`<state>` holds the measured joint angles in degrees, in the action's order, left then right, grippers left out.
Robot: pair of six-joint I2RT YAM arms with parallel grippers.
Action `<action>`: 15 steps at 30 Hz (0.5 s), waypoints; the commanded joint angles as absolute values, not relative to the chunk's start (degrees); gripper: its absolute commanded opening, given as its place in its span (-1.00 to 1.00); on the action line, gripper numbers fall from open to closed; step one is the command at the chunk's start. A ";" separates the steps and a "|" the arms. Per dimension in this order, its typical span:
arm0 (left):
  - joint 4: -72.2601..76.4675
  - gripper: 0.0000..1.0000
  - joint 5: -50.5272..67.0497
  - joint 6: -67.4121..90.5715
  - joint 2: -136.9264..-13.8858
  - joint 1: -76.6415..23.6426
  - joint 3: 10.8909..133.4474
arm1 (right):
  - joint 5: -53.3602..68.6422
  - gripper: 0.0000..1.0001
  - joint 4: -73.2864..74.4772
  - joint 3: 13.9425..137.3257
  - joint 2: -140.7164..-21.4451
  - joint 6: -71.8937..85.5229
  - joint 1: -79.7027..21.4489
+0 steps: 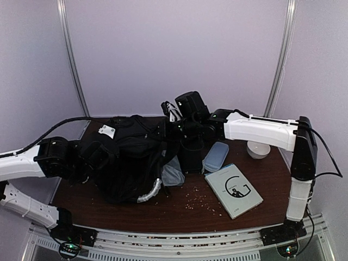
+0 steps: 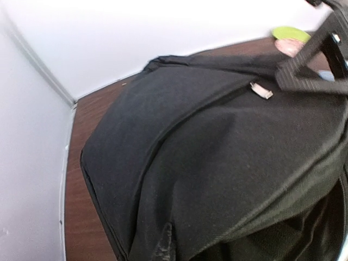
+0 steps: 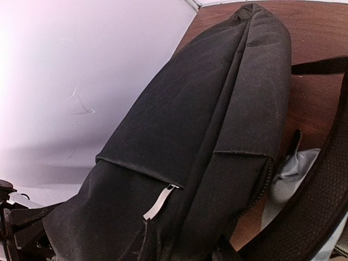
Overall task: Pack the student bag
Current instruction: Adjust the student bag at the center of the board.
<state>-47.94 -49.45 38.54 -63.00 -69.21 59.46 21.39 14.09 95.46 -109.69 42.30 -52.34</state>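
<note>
1. Black fabric of the student bag point(image 1: 130, 157) lies between the two grippers, its long axis running from one to the other; both arms are equally close.
2. Left gripper point(image 1: 97, 156): fully closed at the bag's end. Whether it pinches fabric, I cannot tell.
3. Right gripper point(image 1: 173, 132): pressed into the opposite end, its opening hidden.
</note>
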 commanded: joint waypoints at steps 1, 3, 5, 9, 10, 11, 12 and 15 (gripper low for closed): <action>-53.67 -1.00 -55.64 47.33 -57.12 -64.94 58.28 | 26.27 -0.38 19.55 107.64 -117.25 37.40 -54.80; -54.62 -1.00 -54.23 48.73 -54.17 -61.67 56.37 | 26.02 -0.18 22.51 111.79 -119.85 36.74 -55.03; -53.87 -1.00 -51.96 48.93 -49.68 -57.74 53.99 | 24.26 0.02 23.81 113.03 -119.85 36.15 -54.96; -48.47 -1.00 -48.41 45.60 -44.04 -52.24 49.15 | 17.68 0.16 26.09 111.78 -115.28 32.78 -54.48; -47.71 -1.00 -47.76 45.27 -43.92 -51.49 48.79 | 15.45 0.17 26.18 110.40 -113.53 32.29 -54.34; -47.07 -1.00 -47.14 45.02 -44.40 -50.94 48.56 | 13.21 0.18 25.70 107.09 -111.28 31.73 -54.15; -46.36 -1.00 -46.59 44.78 -45.28 -50.57 48.52 | 10.61 0.18 24.61 103.65 -108.97 31.43 -54.07; -44.08 -1.00 -44.21 44.25 -49.62 -50.28 48.77 | 3.50 0.18 19.22 90.75 -100.83 30.96 -53.97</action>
